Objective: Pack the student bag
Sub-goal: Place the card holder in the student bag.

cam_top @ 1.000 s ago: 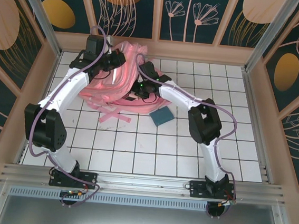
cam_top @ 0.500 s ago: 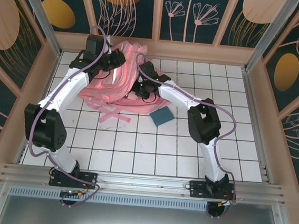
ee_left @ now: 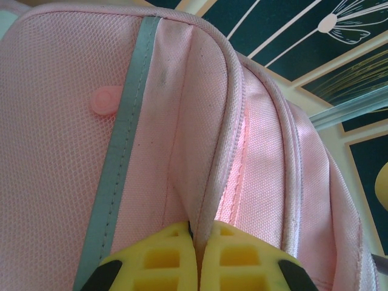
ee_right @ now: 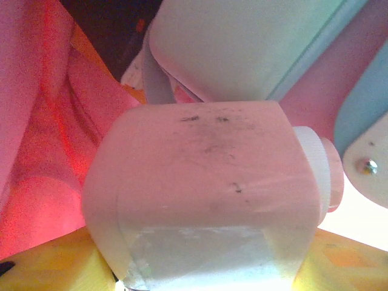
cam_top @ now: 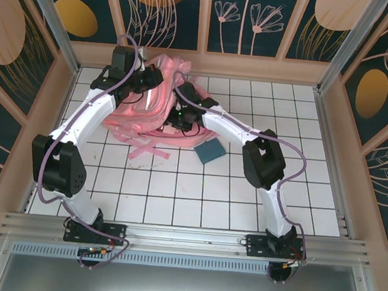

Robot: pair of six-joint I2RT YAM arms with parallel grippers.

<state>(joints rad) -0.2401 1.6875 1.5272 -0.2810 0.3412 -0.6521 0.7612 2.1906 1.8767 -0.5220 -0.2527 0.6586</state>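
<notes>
The student bag (cam_top: 151,107), a large soft pink backpack, lies at the back of the tiled table. My left gripper (cam_top: 151,79) is at its top and is shut on the bag's piped opening edge (ee_left: 209,182). A grey strip (ee_left: 121,145) runs down the fabric beside that edge. My right gripper (cam_top: 175,116) reaches into the bag's right side. In the right wrist view, its yellow fingers (ee_right: 42,267) press both sides of a pale boxy container (ee_right: 206,176) with a round cap (ee_right: 321,170). Pink bag fabric (ee_right: 36,121) surrounds it.
A teal flat pad (cam_top: 211,150) lies on the tiles just right of the bag, under the right forearm. Loose pink straps (cam_top: 149,151) trail toward the front. Another pale object (ee_right: 242,42) sits beyond the container. Wooden walls close in the back and sides.
The right arm has pushed slightly further left into the bag. The left arm and the bag's held edge have stayed put.
</notes>
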